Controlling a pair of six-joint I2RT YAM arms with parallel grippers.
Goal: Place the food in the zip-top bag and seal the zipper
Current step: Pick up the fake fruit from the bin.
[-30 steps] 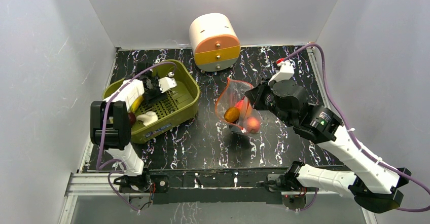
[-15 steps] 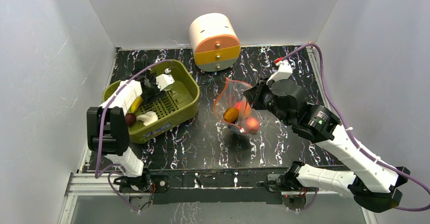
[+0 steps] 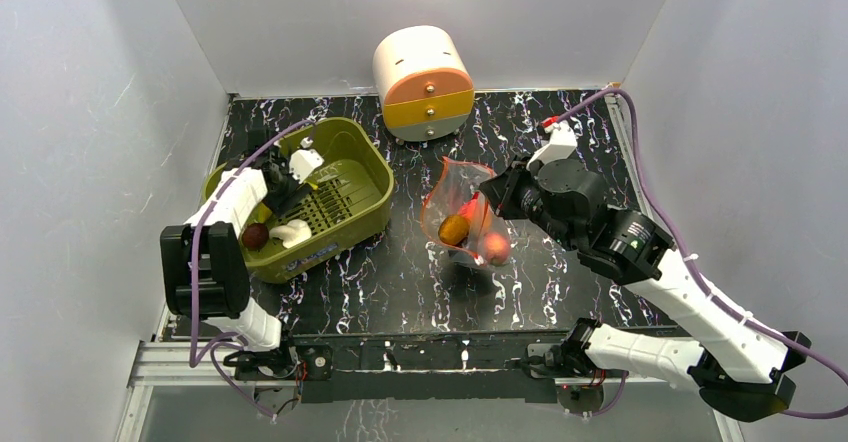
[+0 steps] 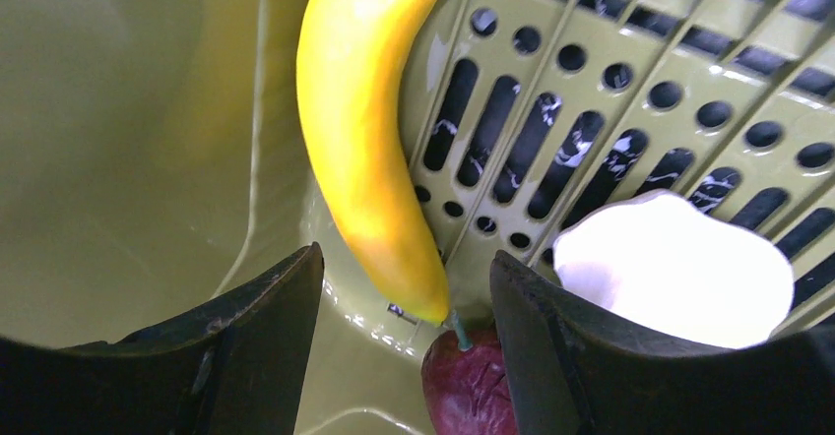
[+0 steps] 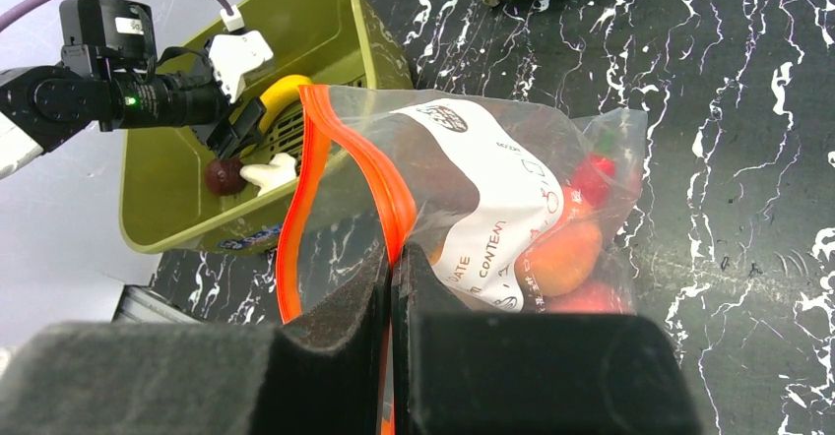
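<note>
One bag point(image 5: 482, 189) hangs over the middle of the worktop point(image 3: 400, 282), its mouth open. The right gripper point(image 5: 391, 268) is pinched tight on the zipper point(image 5: 384, 204), with the orange strip caught between its jaws. At least three pieces of food show through the plastic: an orange fruit point(image 5: 561, 258), a red piece point(image 5: 594, 174) with a green top, and a red fruit point(image 5: 581, 299) at the bottom. A white panel on the bag carries the printed words "DATE" and "CONTENT"; the round mark above them is too small to read.

One basket point(image 3: 345, 234) sits by the worktop's left edge. In it lie three more pieces: one banana point(image 4: 364, 130), one white piece point(image 4: 679, 268) and one dark red fruit point(image 4: 468, 391) with a thin green stem. The left gripper point(image 4: 404, 292) is down inside the basket with its jaws apart, one on each side of the banana's lower tip, holding nothing. A blue-and-white sticker on the basket's front wall cannot be read.

One round-topped drawer unit point(image 3: 423, 82) stands at the middle of the far edge, with a white top, one orange drawer and one yellow drawer, each with a knob.
</note>
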